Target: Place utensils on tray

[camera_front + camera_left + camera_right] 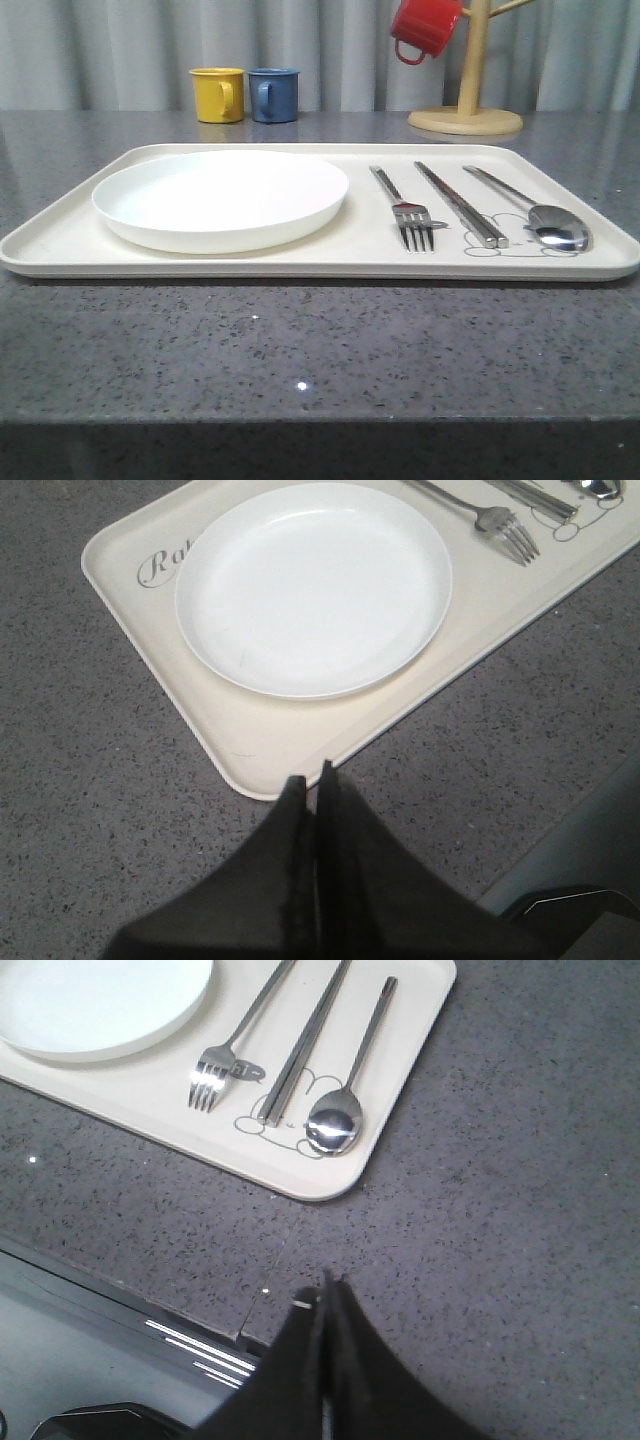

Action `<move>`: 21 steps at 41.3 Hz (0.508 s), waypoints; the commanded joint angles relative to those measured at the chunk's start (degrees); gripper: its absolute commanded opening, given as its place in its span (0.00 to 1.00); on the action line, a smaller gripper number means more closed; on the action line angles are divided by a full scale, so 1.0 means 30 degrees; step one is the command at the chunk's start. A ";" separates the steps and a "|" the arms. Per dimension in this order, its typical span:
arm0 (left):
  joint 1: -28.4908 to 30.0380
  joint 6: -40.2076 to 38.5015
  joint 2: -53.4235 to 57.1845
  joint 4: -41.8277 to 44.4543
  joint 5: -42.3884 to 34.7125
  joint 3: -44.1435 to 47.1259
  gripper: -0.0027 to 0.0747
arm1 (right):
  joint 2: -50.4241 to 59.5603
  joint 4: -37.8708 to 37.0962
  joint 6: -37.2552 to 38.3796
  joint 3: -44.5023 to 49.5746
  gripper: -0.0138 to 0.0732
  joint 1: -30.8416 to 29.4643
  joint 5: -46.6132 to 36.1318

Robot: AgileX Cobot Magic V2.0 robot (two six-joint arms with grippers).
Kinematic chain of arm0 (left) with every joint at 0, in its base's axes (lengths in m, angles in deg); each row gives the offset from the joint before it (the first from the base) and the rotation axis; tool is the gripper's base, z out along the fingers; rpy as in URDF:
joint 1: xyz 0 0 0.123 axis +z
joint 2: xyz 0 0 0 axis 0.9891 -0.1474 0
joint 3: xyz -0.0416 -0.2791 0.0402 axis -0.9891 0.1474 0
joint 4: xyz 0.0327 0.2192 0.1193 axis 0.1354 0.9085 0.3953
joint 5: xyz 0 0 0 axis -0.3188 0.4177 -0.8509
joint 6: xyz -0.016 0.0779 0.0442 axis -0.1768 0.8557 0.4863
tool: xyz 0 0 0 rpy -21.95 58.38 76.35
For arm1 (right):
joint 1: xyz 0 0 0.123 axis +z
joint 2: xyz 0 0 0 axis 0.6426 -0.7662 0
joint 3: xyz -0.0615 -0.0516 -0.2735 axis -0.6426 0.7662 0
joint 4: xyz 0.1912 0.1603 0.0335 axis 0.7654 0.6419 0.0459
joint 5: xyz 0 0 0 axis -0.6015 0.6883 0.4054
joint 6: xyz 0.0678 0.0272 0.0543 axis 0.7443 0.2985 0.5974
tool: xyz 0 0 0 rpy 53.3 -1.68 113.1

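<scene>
Cream tray: the large flat rectangular plastic tray (60, 245) lay on the speckled grey stone tabletop (300, 350).
Utensils: the silver four-tined fork (405, 212), flat straight chopsticks (460, 205) and oval-bowled spoon (545, 220) lay side by side on its right half (over the rabbit drawing).
Plate: a round white plate (220, 198) sat on its left half.
Left claw (312, 780): fingers together, empty, over the tabletop near the tray's corner.
Right claw (325, 1295): fingers together, empty, over bare tabletop.
</scene>
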 commanded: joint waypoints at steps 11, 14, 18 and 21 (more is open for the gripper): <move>0.0078 -0.0187 0.1001 -0.0121 -0.1596 -0.0298 0.01 | -0.0171 0.0033 -0.0247 -0.0415 0.08 -0.0056 -0.1143; 0.1017 -0.0187 0.1782 -0.0121 -0.1639 -0.0298 0.01 | -0.0171 0.0033 -0.0247 -0.0415 0.08 -0.0056 -0.1143; 0.2734 -0.0187 0.2965 -0.0121 -0.1801 -0.0104 0.01 | -0.0171 0.0033 -0.0247 -0.0415 0.08 -0.0056 -0.1143; 0.4576 -0.0187 0.4079 -0.0121 -0.2383 0.0634 0.01 | -0.0171 0.0033 -0.0247 -0.0415 0.08 -0.0056 -0.1143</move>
